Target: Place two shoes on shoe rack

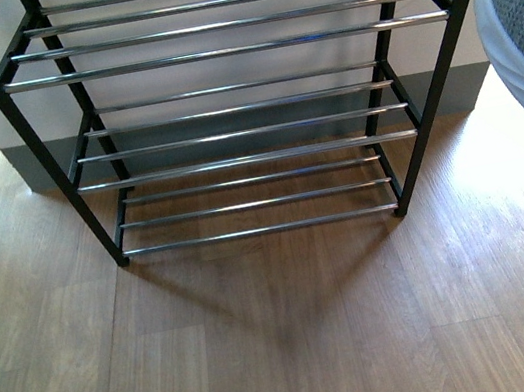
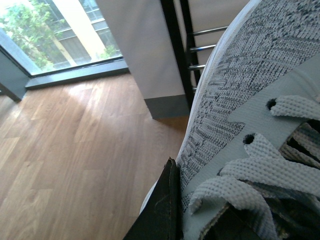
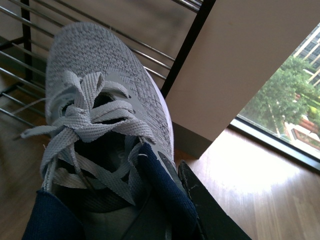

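Left end effector (image 2: 169, 210): pinching side wall of left-held sneaker (image 2: 235, 90); inner finger hidden.
Right end effector (image 3: 192, 205): pinching navy-lined collar of right-held sneaker (image 3: 100, 65).
Sneakers: aloft, flanking shoe rack (image 1: 227, 52), not yet on bars.
Rack position: on wood floor (image 1: 286, 334), against wall.
Handling: likely light; knit soft, sole stiffer; collar grip may sag; loose laces could snag bars.

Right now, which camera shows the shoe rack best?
The front view: the shoe rack spans it, three tiers visible. The left wrist view shows only posts and bar ends beside the left sneaker; the right wrist view, some bars and posts behind the right sneaker.
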### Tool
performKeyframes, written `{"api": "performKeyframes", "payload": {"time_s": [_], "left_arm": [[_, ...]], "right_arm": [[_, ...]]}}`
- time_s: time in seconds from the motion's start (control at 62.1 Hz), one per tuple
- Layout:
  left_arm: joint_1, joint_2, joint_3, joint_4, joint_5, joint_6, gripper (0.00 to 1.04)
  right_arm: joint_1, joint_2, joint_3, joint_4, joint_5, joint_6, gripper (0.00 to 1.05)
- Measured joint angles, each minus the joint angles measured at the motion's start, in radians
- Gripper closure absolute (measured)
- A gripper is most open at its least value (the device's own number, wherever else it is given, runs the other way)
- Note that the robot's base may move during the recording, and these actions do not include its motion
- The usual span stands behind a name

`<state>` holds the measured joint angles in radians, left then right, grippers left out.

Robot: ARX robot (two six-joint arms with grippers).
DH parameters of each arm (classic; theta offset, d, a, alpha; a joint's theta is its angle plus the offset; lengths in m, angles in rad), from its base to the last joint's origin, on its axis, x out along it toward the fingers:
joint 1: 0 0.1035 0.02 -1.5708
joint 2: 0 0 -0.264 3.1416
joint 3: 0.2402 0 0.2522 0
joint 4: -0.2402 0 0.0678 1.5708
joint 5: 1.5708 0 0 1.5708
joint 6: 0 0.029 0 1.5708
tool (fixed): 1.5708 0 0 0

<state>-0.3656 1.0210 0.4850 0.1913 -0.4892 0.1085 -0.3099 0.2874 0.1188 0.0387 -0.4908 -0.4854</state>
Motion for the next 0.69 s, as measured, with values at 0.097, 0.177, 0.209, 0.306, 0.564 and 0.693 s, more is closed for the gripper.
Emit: {"api": "performKeyframes", "payload": {"time_s": [0.097, 0.177, 0.209, 0.306, 0.564, 0.693], "left_arm": [[0.000, 0.000, 0.000, 0.000, 0.010, 0.000, 1.03], [-0.002, 0.000, 0.000, 0.000, 0.018, 0.000, 1.03], [-0.006, -0.002, 0.000, 0.000, 0.018, 0.000, 1.03], [-0.007, -0.002, 0.000, 0.000, 0.018, 0.000, 1.03], [-0.006, 0.003, 0.000, -0.002, 0.018, 0.000, 1.03], [-0.006, 0.003, 0.000, -0.002, 0.017, 0.000, 1.03]], "right_arm": [[0.000, 0.000, 0.000, 0.000, 0.000, 0.000, 1.04], [0.000, 0.000, 0.000, 0.000, 0.005, 0.000, 1.04], [0.000, 0.000, 0.000, 0.000, 0.008, 0.000, 1.04], [0.000, 0.000, 0.000, 0.000, 0.014, 0.000, 1.04], [0.000, 0.000, -0.002, 0.000, 0.008, 0.000, 1.04], [0.000, 0.000, -0.002, 0.000, 0.009, 0.000, 1.04]]}}
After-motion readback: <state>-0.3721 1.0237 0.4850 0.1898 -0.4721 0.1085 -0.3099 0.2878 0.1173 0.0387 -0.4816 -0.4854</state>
